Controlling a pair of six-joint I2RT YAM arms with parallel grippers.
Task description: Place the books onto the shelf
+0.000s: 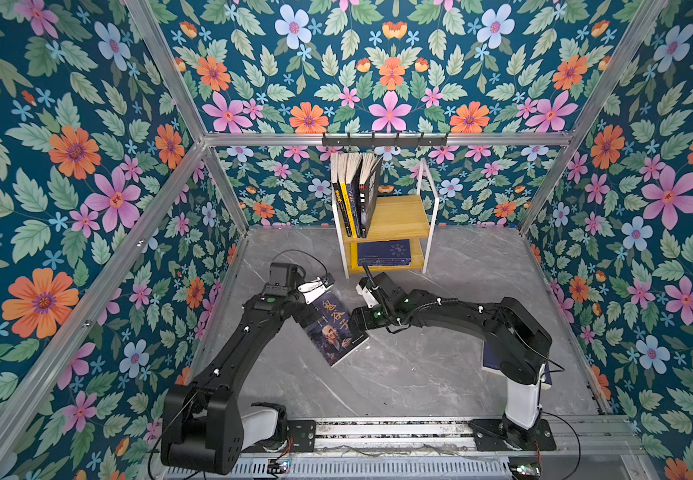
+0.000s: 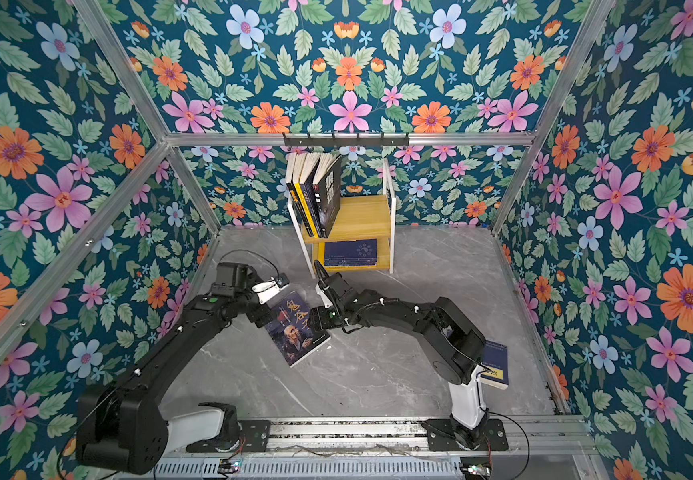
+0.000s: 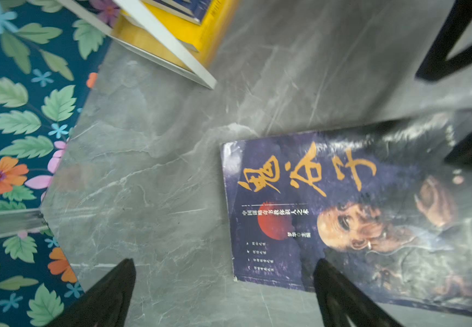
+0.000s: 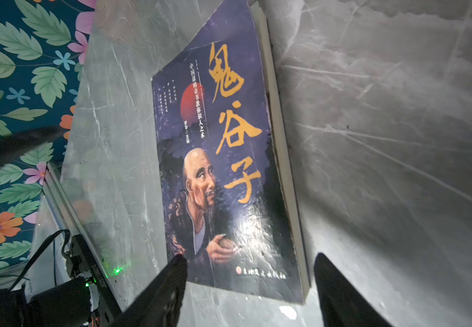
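Well, glossy, perhaps scuffed paperback [image 1: 338, 332] on veined grey tabletop [image 1: 419, 374].

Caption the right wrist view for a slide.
Right pincer, open, poised over the portrait-cover book lying flat on the grey marble tabletop.

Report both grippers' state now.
Left gripper: open, empty.
Right gripper: open, fingers straddling the portrait book, no grip visible.
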